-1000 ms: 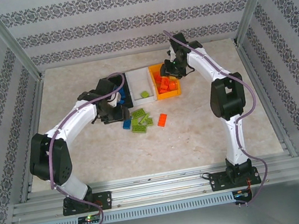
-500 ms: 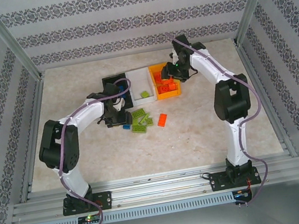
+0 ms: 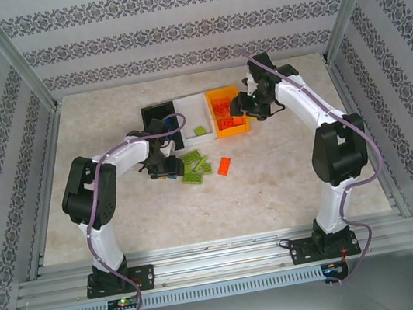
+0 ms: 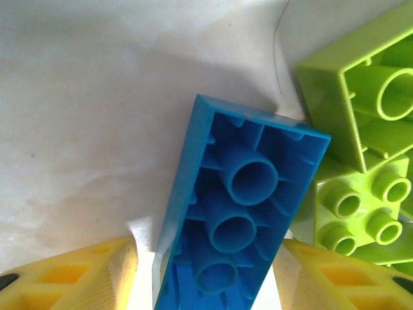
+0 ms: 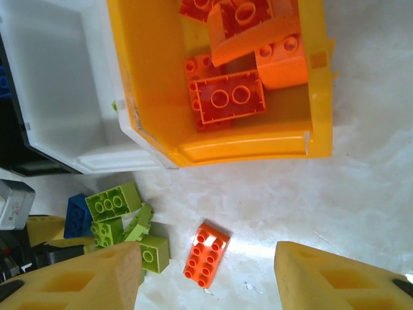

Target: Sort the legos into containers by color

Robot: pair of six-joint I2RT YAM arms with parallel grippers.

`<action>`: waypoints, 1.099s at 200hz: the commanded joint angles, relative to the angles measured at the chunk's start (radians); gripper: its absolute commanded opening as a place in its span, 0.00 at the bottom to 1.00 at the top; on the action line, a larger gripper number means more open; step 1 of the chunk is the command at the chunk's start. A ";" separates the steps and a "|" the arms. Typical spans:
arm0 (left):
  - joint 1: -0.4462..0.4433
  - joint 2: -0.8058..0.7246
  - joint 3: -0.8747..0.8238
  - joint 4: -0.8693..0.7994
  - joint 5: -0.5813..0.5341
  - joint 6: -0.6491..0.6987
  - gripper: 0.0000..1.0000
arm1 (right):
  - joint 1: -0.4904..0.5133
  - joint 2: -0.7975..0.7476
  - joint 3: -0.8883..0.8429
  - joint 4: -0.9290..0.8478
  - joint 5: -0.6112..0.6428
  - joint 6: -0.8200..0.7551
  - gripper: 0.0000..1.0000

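A blue lego [image 4: 239, 213] lies studs-down on the table, just left of the lime green legos [image 4: 361, 116]. My left gripper [image 4: 206, 278] is open and straddles it, with a thin gap showing at each yellow finger. From above, that gripper [image 3: 163, 166] sits over the blue lego [image 3: 174, 174]. My right gripper [image 5: 206, 278] is open and holds nothing, hanging at the right edge of the orange container. In the top view the right gripper [image 3: 240, 108] is beside the orange container [image 3: 231, 129], which holds several orange-red legos [image 5: 226, 97].
The white container [image 3: 193, 118] holds one green lego [image 3: 199, 131]; the black container [image 3: 154, 114] stands to its left. Green legos [image 3: 192, 165] cluster on the table, the loose orange lego [image 3: 225, 166] to their right. Patterned walls and metal rails enclose the table.
The left gripper has moved from beside the black container down to the blue lego on the table. The right gripper has shifted a little toward the front, at the right edge of the orange container.
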 commanded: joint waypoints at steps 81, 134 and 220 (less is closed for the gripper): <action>-0.012 0.007 -0.018 0.002 -0.028 0.003 0.36 | 0.054 -0.059 -0.078 0.039 -0.015 0.008 0.58; -0.012 -0.165 -0.121 -0.043 -0.019 -0.025 0.35 | 0.067 -0.059 -0.107 0.064 -0.026 0.018 0.58; 0.030 -0.323 -0.016 -0.159 -0.085 -0.002 0.35 | 0.107 -0.046 -0.196 0.134 -0.055 0.082 0.60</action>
